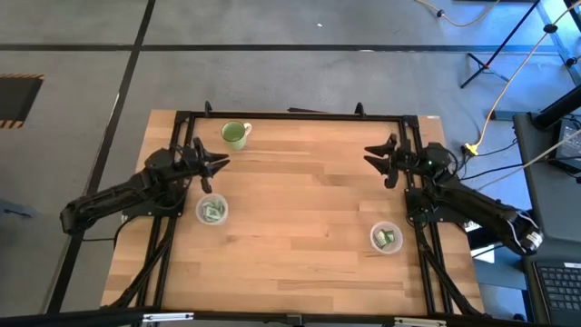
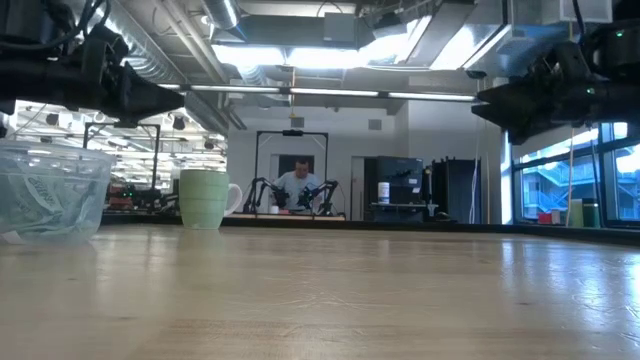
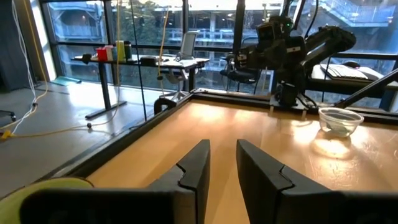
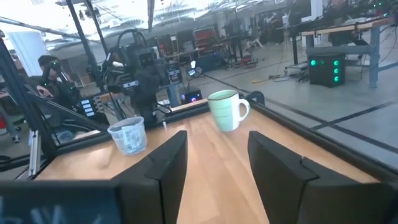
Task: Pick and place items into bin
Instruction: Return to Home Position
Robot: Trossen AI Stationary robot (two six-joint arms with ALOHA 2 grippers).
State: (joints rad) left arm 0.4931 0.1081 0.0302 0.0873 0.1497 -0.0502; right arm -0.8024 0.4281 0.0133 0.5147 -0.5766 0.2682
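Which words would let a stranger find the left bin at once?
Start at the wooden table, on the side of the left arm. Beside that arm stands a small clear bin with green packets inside. Unlike the other bin, it is near the green mug.

The mug is a plain pale green. The table under it is light honey wood, streaked in long plank strips, inside a black frame. The clear bin nearest the mug holds shiny green-and-white packets. The second bin, far across from the mug, is clear too, with the same green and white inside. The left arm and right arm are black. The floor beyond the mug is grey with dark lines.
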